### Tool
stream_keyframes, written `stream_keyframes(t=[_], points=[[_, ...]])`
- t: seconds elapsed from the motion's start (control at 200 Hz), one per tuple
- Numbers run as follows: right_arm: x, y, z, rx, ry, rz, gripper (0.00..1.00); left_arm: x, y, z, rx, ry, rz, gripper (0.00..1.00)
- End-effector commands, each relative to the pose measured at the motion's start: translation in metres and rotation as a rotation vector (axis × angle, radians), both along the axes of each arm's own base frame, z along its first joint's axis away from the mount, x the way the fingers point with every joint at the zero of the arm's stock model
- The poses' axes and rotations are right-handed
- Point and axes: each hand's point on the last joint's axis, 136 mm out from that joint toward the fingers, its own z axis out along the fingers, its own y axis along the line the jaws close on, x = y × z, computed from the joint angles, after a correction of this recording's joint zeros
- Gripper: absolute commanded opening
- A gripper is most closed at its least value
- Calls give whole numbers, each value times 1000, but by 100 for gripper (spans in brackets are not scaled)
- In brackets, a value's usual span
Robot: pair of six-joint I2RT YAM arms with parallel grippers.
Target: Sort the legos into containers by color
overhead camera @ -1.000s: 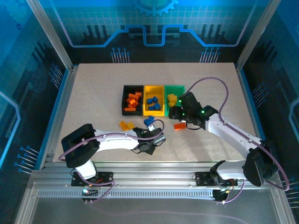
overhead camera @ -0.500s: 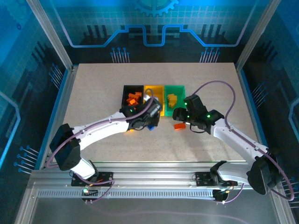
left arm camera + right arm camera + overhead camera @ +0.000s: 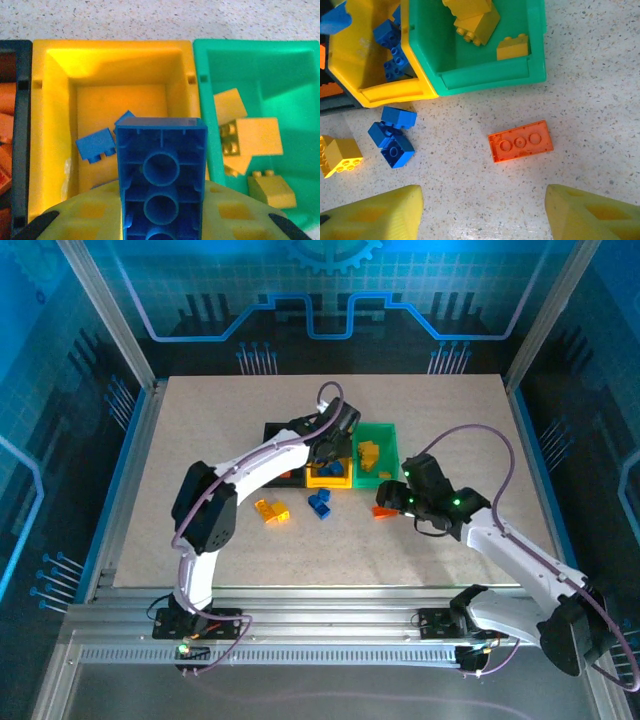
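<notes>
My left gripper (image 3: 161,202) is shut on a blue lego (image 3: 161,165), held above the yellow container (image 3: 55,100); from above it (image 3: 335,440) hangs over the row of containers. A blue lego (image 3: 96,145) lies inside the yellow one. The green container (image 3: 280,70) holds yellow legos (image 3: 250,135), and the black container (image 3: 272,455) holds orange ones. My right gripper (image 3: 482,220) is open above the table, with an orange lego (image 3: 521,141) lying flat a little ahead of its fingers. Seen from above, the right gripper (image 3: 397,502) is beside that orange lego (image 3: 383,511).
Three blue legos (image 3: 392,140) and two yellow ones (image 3: 340,155) lie loose on the table in front of the yellow container. From above, these loose legos (image 3: 320,502) sit near the left arm's forearm.
My left arm swung from the table's front up to the containers with the blue lego in its grip. My right gripper drew back from the green container to the orange lego.
</notes>
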Motion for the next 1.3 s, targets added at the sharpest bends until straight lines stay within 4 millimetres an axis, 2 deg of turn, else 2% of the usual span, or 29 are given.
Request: stream_keyframes(t=[0.0,0.1,0.195,0.31,0.39,0.55,0.59,0.645,0.71,0.82,0.92,1.101,1.161,1.176,1.296], points=[[-10,-8,-7,2,33,-17,67,12,0,4,-2,12,34,30],[-15,-10,-11,3,42,-16,67,20,-1,-2,4,35,39,39],[-18,-11,-14,5,46,-16,68,23,-7,2,-21,43,32,49],[-19,-13,-18,-2,55,-22,71,21,-18,26,-98,19,4,67],[-17,-12,-20,-7,60,-19,76,15,-22,48,-152,-11,-16,76],[-13,-11,-30,-32,97,-28,80,-11,-34,96,-289,-70,-91,90],[-11,-10,-34,-38,110,-37,81,-21,-37,108,-326,-87,-117,98],[-8,-8,-39,-37,128,-50,81,-37,-42,126,-382,-110,-166,99],[-4,-8,-46,-35,147,-82,80,-60,-46,136,-421,-125,-209,99],[6,-8,-56,-35,160,-148,80,-102,-48,138,-443,-147,-266,99],[15,-11,-64,-51,177,-223,80,-133,-34,124,-423,-143,-263,99],[35,-9,-75,-66,174,-282,80,-177,14,80,-403,-108,-194,99],[36,-10,-84,-106,213,-289,81,-189,30,68,-406,-99,-173,99],[42,-7,-78,-99,206,-294,82,-192,33,67,-408,-99,-166,99],[44,-4,-90,-117,270,-325,83,-209,60,52,-408,-97,-121,99]])
